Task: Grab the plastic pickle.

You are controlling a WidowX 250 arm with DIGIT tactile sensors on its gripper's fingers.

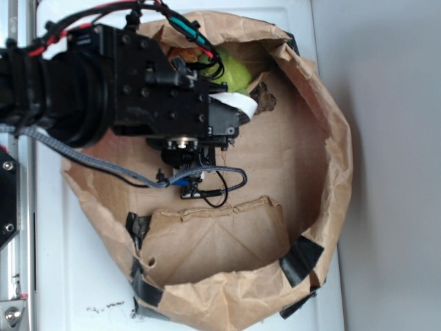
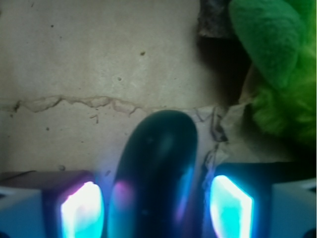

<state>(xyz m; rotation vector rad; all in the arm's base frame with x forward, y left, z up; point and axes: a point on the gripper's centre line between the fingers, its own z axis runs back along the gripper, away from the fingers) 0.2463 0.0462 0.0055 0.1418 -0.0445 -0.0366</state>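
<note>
A: Where is the plastic pickle (image 2: 157, 173)?

B: In the wrist view it lies lengthwise between the two glowing pads (image 2: 81, 210) of the claw (image 2: 156, 208), its rounded dark green end pointing away past them onto the brown paper.

A: Is the claw (image 1: 238, 117) pinching it?

B: The pads are spread, one on each side. The left-hand one looks almost against the pickle, the right-hand one stands a little off. Whether either truly touches, I cannot tell.

A: What else is near?

B: A fuzzy lime-green toy (image 2: 280, 74) sits ahead and to the claw's right, close by. From the exterior view the arm reaches down into a taped paper bag (image 1: 331, 138) opened out on the white bench (image 1: 83, 276); the pickle is hidden under the arm there.
</note>
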